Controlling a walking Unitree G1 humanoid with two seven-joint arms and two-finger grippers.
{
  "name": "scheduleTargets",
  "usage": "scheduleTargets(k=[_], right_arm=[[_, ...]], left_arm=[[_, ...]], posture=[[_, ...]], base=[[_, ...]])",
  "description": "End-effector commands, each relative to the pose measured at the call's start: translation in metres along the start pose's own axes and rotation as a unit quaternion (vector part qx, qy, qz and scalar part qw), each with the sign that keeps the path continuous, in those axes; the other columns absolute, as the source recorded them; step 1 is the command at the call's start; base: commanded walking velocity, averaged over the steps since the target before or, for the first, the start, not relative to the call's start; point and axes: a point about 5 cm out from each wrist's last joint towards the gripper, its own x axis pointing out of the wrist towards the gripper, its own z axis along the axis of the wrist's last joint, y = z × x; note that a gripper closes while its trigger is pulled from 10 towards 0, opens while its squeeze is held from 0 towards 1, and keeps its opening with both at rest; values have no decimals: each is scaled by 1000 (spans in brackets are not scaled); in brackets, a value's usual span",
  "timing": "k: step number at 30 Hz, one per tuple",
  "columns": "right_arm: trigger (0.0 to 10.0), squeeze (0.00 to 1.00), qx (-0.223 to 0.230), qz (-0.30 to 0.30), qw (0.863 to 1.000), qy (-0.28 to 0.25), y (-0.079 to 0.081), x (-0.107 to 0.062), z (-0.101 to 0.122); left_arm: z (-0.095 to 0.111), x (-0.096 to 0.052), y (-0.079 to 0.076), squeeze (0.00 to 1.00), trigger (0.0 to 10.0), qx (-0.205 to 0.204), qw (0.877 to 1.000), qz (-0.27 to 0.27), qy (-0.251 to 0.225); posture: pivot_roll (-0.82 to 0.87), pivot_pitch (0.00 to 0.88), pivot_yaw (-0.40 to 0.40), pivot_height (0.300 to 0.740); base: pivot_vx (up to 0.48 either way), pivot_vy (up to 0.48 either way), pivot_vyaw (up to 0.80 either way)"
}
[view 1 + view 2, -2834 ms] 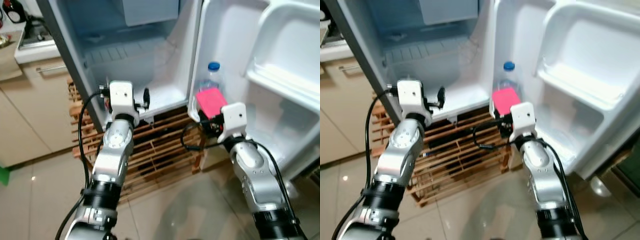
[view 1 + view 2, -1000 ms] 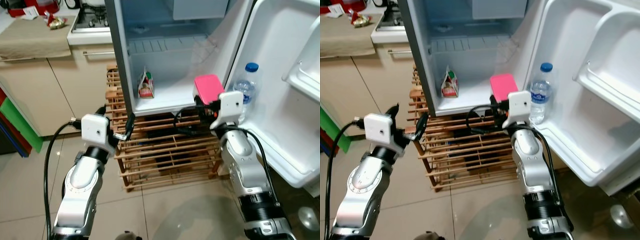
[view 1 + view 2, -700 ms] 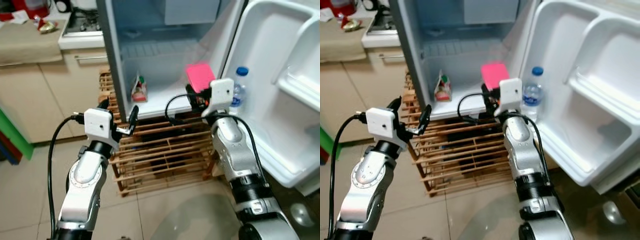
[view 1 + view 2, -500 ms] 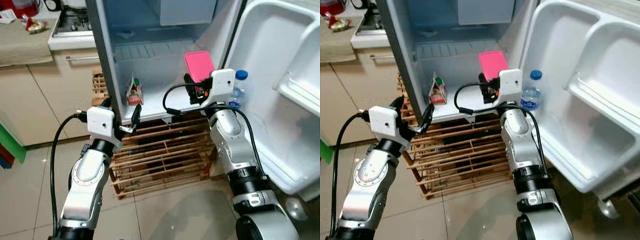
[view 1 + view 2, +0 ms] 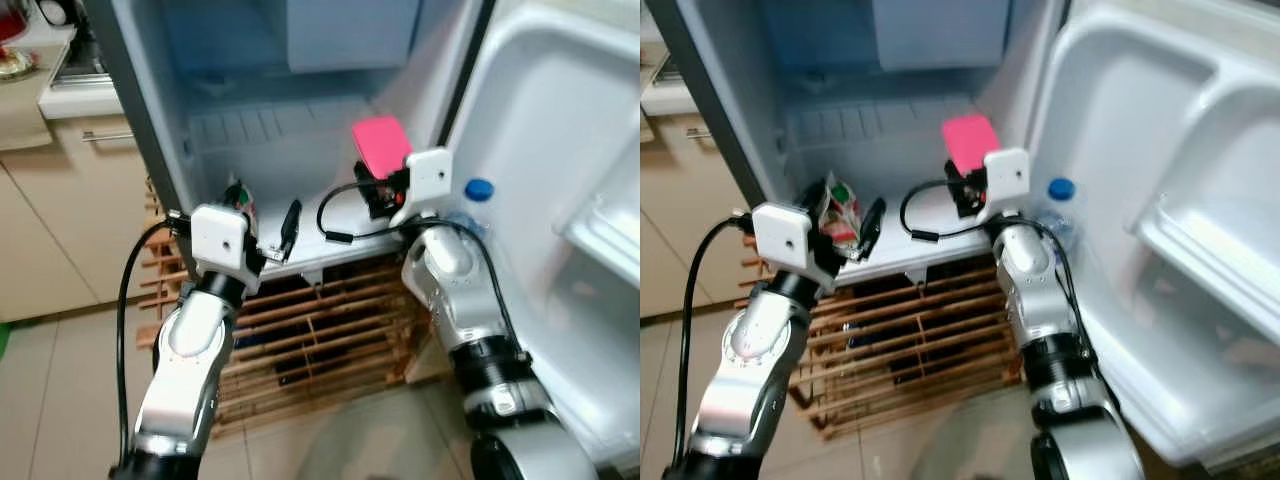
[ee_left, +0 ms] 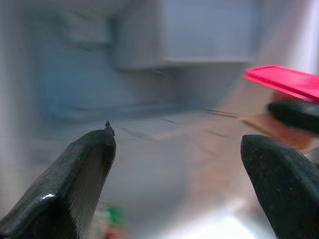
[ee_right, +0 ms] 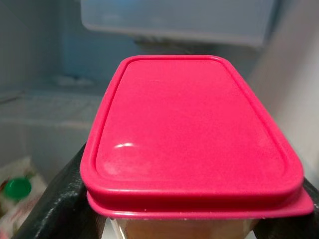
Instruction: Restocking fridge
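Nearest, at ten o'clock, the left gripper [image 5: 282,232] hangs spread and empty, while at one o'clock the right gripper [image 7: 164,219] pinches the pink-lidded container [image 5: 380,146], not yet set down above the fridge floor [image 5: 320,225], the small carton [image 5: 838,215] already inside.

2 head eyes down on the open fridge [image 5: 250,150]; 2 wrist cameras close inside it.
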Motion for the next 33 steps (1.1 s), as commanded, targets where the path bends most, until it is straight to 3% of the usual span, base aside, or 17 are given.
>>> scheduleTargets(k=[1, 5, 14, 23, 24, 26, 27, 29, 33], right_arm=[[10000, 0, 5, 21, 1000, -11, 11, 3, 5], [10000, 0, -1, 17, 1000, -8, 11, 3, 4], [10000, 0, 6, 21, 1000, -3, 13, 3, 1], [10000, 0, 18, 6, 1000, 21, 18, 4, -9], [10000, 0, 22, -5, 999, 36, 19, 6, -15], [10000, 0, 32, -11, 997, 66, 25, 12, -26], [10000, 0, 32, -11, 997, 66, 25, 12, -26], [10000, 0, 43, -11, 995, 87, 34, 17, -34], [10000, 0, 44, -14, 994, 102, 41, 20, -38]], left_arm=[[0, -1, 3, 0, 10000, 14, 1000, 6, 5], [1, 0, 2, 0, 10000, 13, 1000, 6, 5], [0, 4, 1, 0, 10000, 6, 1000, 1, 15], [2, -2, 7, 0, 10000, 9, 1000, 5, 26], [1, -3, 6, 0, 10000, 12, 999, -5, 33], [0, -10, -9, 0, 10000, 17, 994, -95, 42], [0, -10, -9, 0, 10000, 17, 994, -95, 42], [-1, -20, -15, 0, 10000, 15, 987, -149, 65], [1, -31, -13, 0, 10000, 19, 982, -167, 83]], posture=[[34, 0, -31, 740], [33, 0, -31, 740], [40, 0, -32, 740], [69, 0, -29, 740], [88, 0, -24, 740], [113, 0, -23, 740], [113, 0, -23, 740], [153, 20, -16, 740], [192, 73, -10, 740]], base=[[0, 0, 663], [0, 0, 663], [0, 0, 0], [0, 0, 0], [0, 0, 0], [0, 0, 0], [0, 0, 0], [0, 0, 0], [0, 0, 0]])
